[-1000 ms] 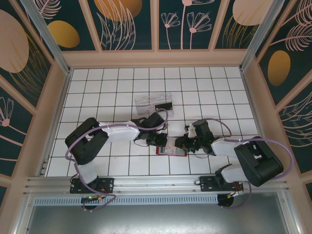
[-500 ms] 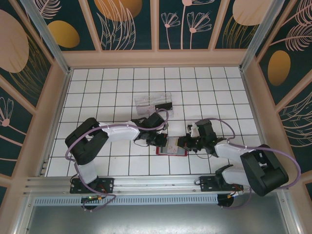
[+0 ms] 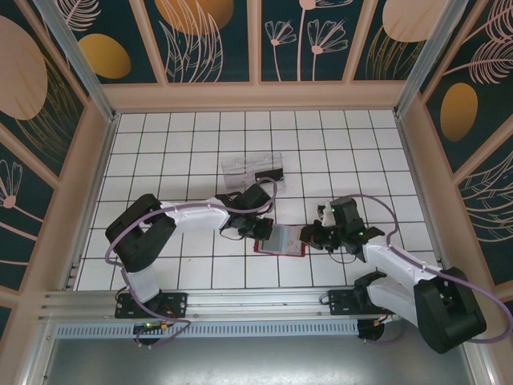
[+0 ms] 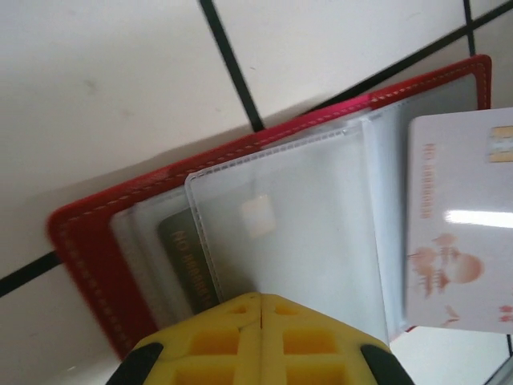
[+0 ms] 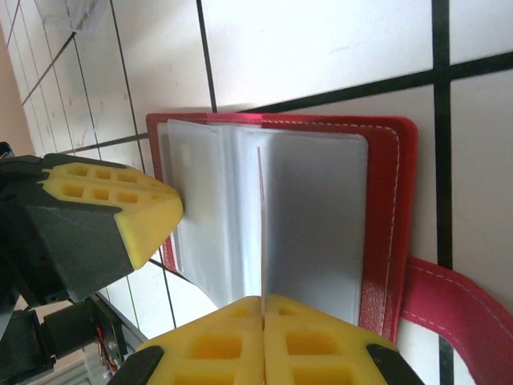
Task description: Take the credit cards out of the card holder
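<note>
- One left gripper: fingers closed together, tips at the edge of a clear sleeve. Whether that sleeve is pinched cannot be told.
- One card holder: lies open on the tiled table between the two grippers. Long axis runs left to right, red closing tab toward the right gripper.
- Two credit cards: one dark credit card seated in a sleeve beside the left gripper; one white credit card out of its sleeve, held over the open holder.
- One right gripper: fingers clamped on the white credit card.
</note>
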Controlling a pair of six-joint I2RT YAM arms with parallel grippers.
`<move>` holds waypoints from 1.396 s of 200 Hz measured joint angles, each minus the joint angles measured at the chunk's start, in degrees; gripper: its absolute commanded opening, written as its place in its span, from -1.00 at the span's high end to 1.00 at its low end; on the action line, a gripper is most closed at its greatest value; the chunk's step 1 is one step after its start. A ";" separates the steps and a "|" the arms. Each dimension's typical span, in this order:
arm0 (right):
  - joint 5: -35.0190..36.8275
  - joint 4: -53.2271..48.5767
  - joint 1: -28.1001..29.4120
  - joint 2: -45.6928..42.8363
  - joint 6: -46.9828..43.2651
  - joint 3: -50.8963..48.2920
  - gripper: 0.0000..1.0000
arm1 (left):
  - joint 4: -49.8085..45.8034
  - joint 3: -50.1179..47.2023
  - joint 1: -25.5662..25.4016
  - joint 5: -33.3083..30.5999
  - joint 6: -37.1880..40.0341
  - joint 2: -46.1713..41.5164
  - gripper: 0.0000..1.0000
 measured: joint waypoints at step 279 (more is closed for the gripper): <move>23.15 -35.15 17.00 41.22 -93.94 66.36 1.00 | -3.98 -8.74 18.69 -21.44 13.40 -39.12 0.56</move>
